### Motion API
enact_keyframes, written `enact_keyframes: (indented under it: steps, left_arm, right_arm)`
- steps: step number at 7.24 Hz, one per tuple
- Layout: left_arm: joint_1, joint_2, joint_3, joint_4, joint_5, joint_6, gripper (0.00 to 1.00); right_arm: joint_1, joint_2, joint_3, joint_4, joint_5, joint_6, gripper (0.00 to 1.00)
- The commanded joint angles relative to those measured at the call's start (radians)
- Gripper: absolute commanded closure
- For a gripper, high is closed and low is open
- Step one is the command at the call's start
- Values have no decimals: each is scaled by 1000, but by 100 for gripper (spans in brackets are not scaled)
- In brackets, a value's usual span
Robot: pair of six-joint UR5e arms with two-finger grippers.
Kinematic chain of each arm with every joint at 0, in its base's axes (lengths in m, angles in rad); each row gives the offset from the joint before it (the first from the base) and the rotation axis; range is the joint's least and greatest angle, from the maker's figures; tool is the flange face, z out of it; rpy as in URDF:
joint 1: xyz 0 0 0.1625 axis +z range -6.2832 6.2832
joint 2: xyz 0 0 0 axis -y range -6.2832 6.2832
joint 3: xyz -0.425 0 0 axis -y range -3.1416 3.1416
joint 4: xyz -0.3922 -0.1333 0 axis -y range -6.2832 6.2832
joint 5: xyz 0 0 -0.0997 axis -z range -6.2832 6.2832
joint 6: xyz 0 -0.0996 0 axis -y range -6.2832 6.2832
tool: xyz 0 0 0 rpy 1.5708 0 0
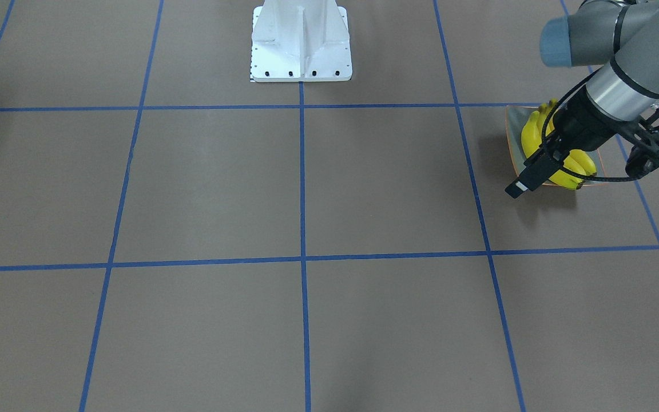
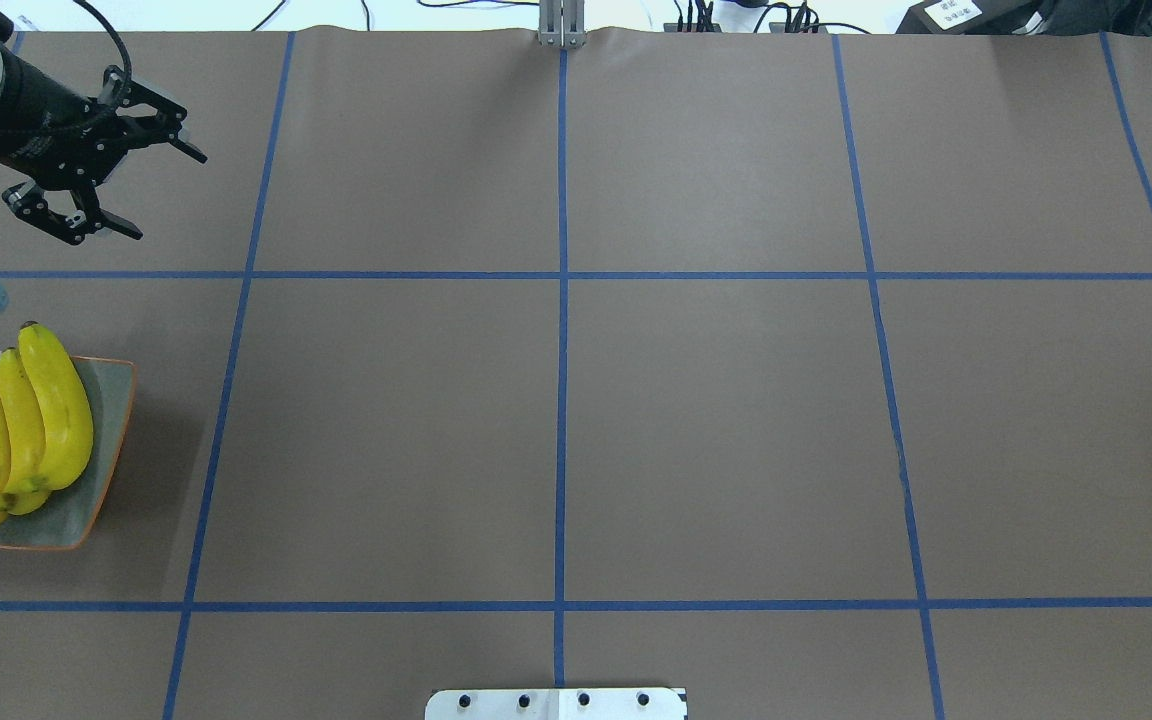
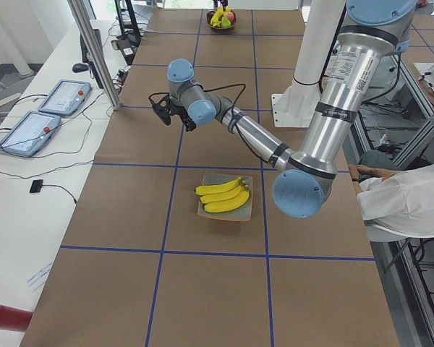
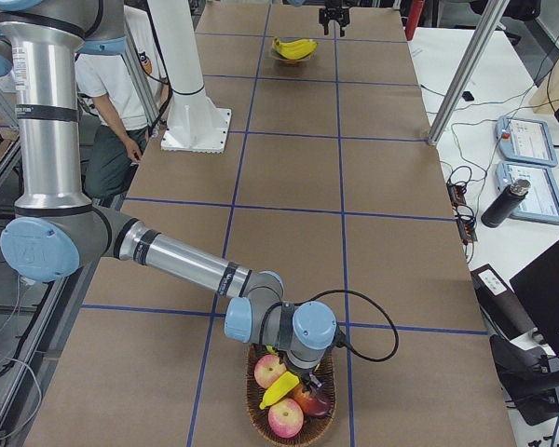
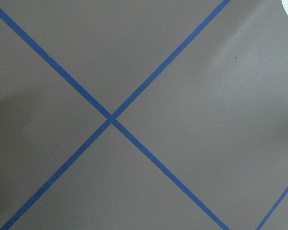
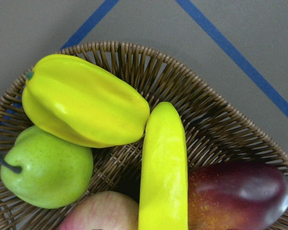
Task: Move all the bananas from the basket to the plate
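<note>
- Front-facing view: at right, the left arm hides much of the plate and its bunch of bananas.
- Overhead view: the left gripper, fingers apart, hangs upper left above the tabletop, well apart from the plate at lower left.
- Right-side view: the right gripper sits over the basket at the bottom; it is open.
- Right wrist view: a loose banana lies between starfruit, pear and mango.

Three bananas lie on the plate at the worktop's left end; one banana lies in the basket at the right end.
</note>
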Motion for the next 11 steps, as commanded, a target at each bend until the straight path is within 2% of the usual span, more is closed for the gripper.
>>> enact_keyframes:
  steps: [1, 3, 5, 7, 8, 9, 11]
  left_arm:
    - [0, -2, -1, 0, 0, -2, 0]
    - [0, -2, -1, 0, 0, -1, 0]
    - [0, 0, -2, 0, 2, -2, 0]
    - [0, -2, -4, 0, 9, -2, 0]
    - [0, -2, -4, 0, 9, -2, 0]
    - [0, 0, -4, 0, 9, -2, 0]
    - [0, 0, -7, 0, 11, -2, 0]
  right_arm:
    - [0, -5, -13, 0, -5, 0, 14]
    - [0, -6, -13, -2, -4, 0, 16]
    - [0, -8, -20, 0, -14, 0, 25]
    - [0, -6, -27, -2, -30, 2, 28]
    - [0, -5, -27, -2, -30, 2, 41]
    - [0, 0, -27, -3, -30, 2, 98]
    - [0, 6, -25, -5, -22, 3, 100]
